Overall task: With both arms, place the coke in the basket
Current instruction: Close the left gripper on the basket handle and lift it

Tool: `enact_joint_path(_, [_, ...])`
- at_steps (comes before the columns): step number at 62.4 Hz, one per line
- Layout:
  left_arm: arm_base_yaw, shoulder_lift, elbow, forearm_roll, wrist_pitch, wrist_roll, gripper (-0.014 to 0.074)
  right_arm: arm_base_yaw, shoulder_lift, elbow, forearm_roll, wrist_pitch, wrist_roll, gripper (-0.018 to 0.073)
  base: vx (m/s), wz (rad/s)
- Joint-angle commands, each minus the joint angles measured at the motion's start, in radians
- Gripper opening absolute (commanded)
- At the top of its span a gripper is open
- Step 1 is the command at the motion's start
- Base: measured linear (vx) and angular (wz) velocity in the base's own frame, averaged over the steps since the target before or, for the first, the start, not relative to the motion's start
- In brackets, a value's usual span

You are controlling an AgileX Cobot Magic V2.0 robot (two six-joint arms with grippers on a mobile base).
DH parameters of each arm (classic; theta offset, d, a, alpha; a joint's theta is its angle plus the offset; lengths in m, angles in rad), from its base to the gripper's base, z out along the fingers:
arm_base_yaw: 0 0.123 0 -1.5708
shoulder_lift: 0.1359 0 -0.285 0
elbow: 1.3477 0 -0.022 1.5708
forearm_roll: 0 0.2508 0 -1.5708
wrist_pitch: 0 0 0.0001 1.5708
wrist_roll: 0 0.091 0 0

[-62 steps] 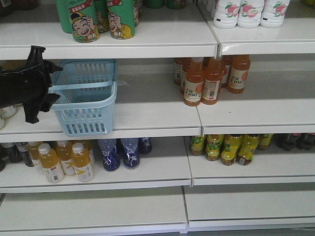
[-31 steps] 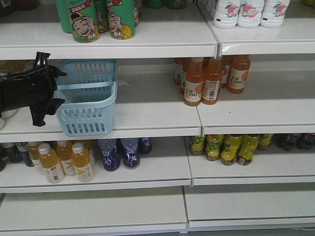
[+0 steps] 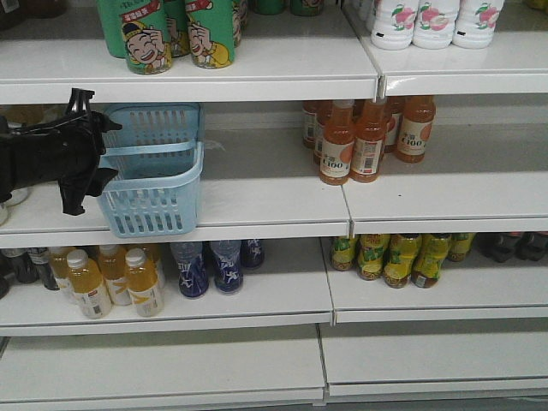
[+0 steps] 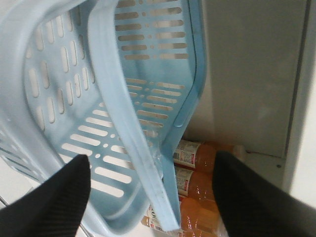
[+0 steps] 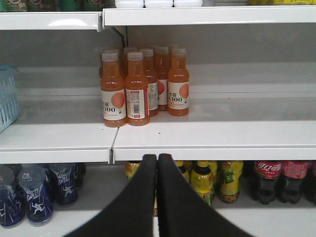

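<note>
The light blue basket stands on the middle shelf at the left. My left gripper is at its left end, open, with a finger above and a finger below the rim. In the left wrist view the basket fills the left and middle of the frame, and its swing handle runs down between my open left gripper fingers, touching neither. Coke bottles with red wraps stand on the lower shelf at the right, dark shapes in the front view. My right gripper is shut and empty, in front of the shelf edge.
Orange-drink bottles are grouped on the middle shelf, right of the basket. Yellow-labelled bottles stand left of the coke, with blue bottles and pale yellow ones further left. Green cans sit on the top shelf.
My left gripper has moved right and slightly down, closer over the basket's left end. The basket and the bottles have stayed where they were.
</note>
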Motion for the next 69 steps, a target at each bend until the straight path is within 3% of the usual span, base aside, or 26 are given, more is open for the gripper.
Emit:
enact_joint_path(1, [0.000, -0.040, -0.034, -0.020, -0.010, 0.003, 0.0505, -0.007, -0.011, 0.019, -0.007, -0.074, 0.003, -0.0010, 0.00, 0.00])
enact_joint_path(69, [0.000, 0.026, -0.043, -0.070, -0.029, 0.005, 0.0492, -0.007, -0.011, 0.019, -0.007, -0.074, 0.003, -0.0010, 0.00, 0.00])
